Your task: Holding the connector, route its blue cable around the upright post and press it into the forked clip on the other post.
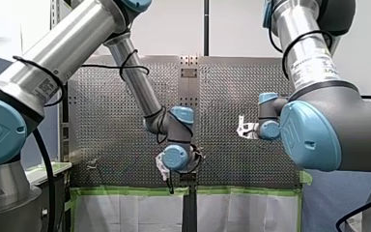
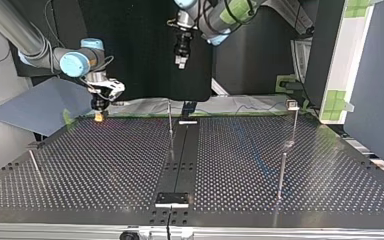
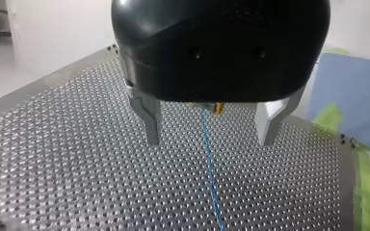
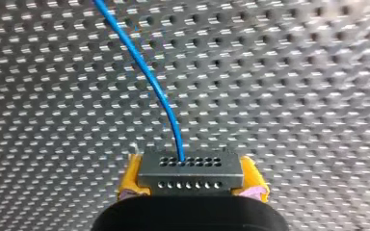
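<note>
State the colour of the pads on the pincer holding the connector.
Yellow pads clamp the connector; clearest in right wrist view.

Bright, even room light fills the front view and leaves glare streaks along my left arm [image 1: 63,46]. The top view is dimmer: a black backdrop [image 2: 145,50] swallows light, and the perforated table [image 2: 105,160] shows a pale sheen. In the right wrist view the table's holes smear toward the edges, while the connector [image 4: 190,171] is crisp.

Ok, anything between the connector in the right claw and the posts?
Nothing visible. The right claw holds the connector at the top view's left; only perforated table lies between it and the thin post, then the clip post. The left claw hangs open, well above.
</note>
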